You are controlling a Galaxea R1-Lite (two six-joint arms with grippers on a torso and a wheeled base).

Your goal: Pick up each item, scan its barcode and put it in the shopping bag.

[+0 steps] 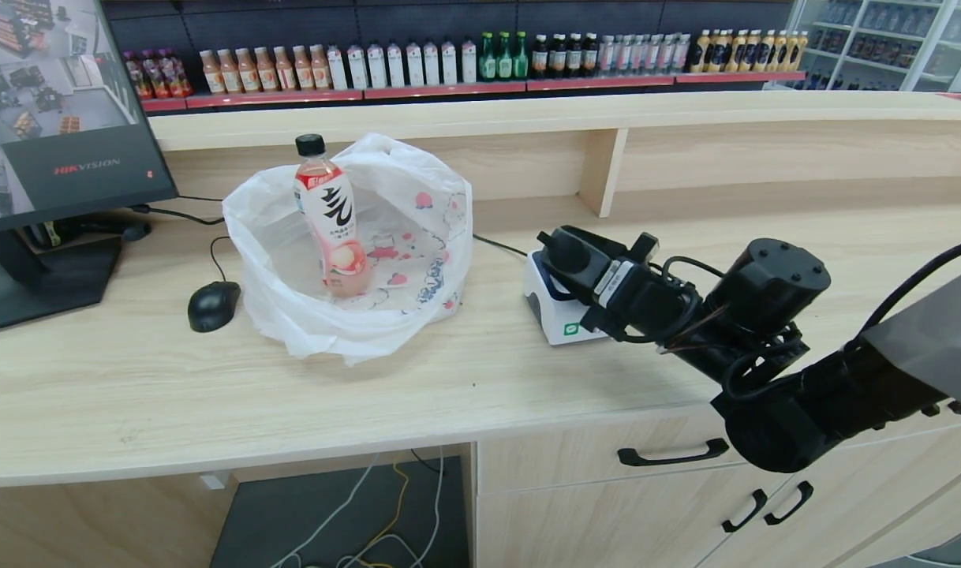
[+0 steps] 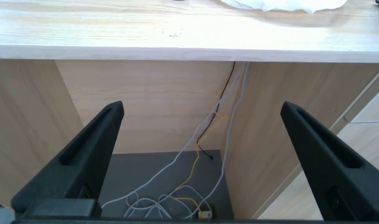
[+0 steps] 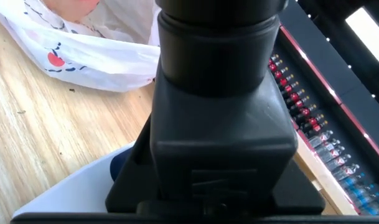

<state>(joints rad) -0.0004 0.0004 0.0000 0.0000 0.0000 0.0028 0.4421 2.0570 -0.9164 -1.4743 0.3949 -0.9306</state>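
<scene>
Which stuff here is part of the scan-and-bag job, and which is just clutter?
Job:
- shopping bag
- pink drink bottle, inside it
- barcode scanner
- white box-shaped scanner

Clutter:
- computer mouse
- monitor
- shelf bottles behind the counter
- cables under the counter

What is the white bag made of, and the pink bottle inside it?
The shopping bag looks like thin, soft plastic: it crumples, sags and lets light through. The bottle seems clear, smooth plastic, since the pink drink shows through, with a glossy label and a black cap, probably harder plastic.
</scene>
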